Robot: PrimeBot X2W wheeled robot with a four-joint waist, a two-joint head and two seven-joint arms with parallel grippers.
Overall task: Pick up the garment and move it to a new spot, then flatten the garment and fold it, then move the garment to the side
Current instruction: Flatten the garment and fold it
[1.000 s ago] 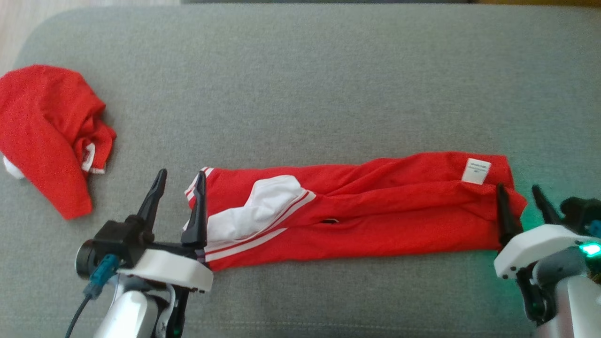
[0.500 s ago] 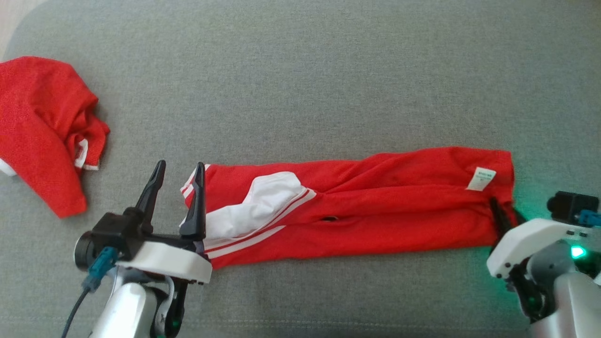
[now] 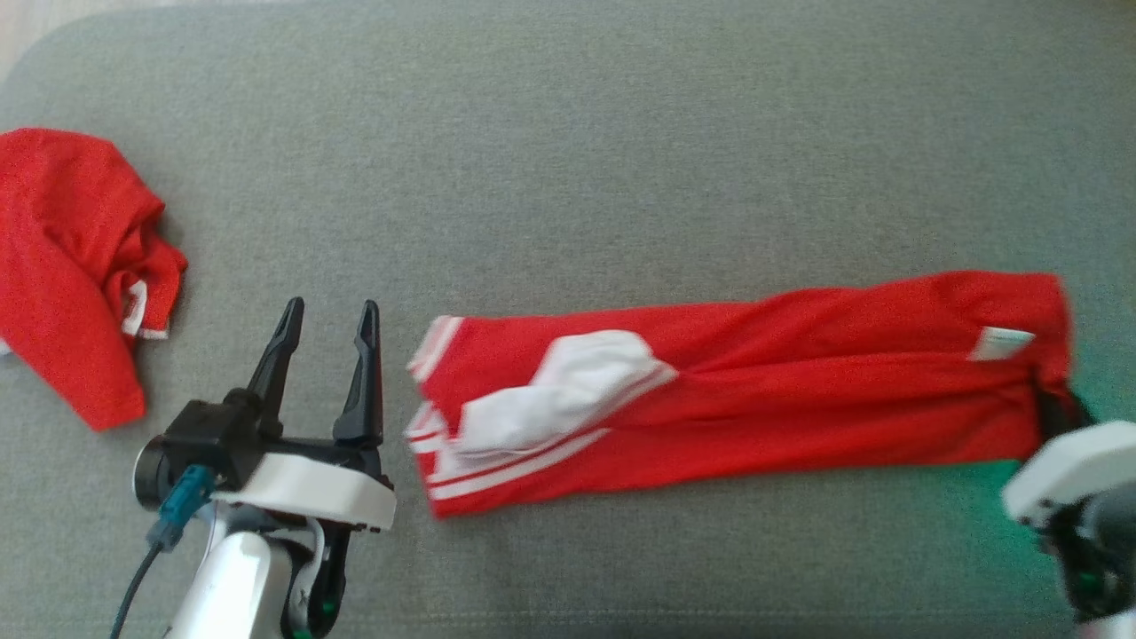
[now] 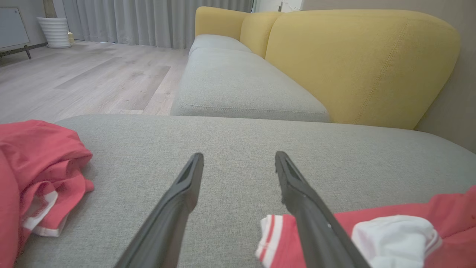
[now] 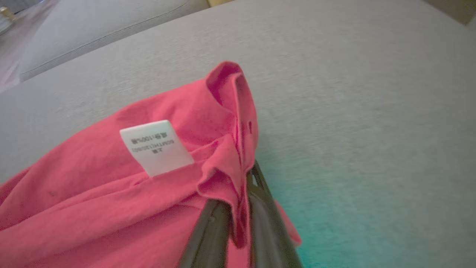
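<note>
Right claw: my right gripper (image 5: 243,193) has its two fingers drawn together, clamped on a fold of red cloth at the hem.
Held thing: the garment (image 3: 754,399), red, pinched at its right-hand end; a bunched flap of it stands up above my fingers in the right wrist view.
Tag: a white label (image 5: 156,147) is sewn near the pinched end, just beside my grip; its print is too blurred to read.
Garment position: it lies as a long narrow strip across the grey cushion (image 3: 577,160), running left to right in front of me, nearer my side than the far edge.
Garment left end: white panel (image 3: 586,382) and white stripes here; the striped cuff lies on the cushion.
Left claw: my left gripper (image 3: 330,308) has its fingers wide apart with nothing between them, only bare cushion.
Left claw position: just beside the striped end, to its left; the head view shows a strip of grey between my nearer finger and the cloth.
Other cloth: a second red piece (image 3: 62,257) with white trim lies crumpled at the far left of the cushion, well apart from the strip.
Surroundings: yellow backrest (image 4: 353,63) behind the seat, wood floor (image 4: 81,78) beyond.
Light: green glow on the cushion beside my right wrist.
Picture quality: head view blurred.
</note>
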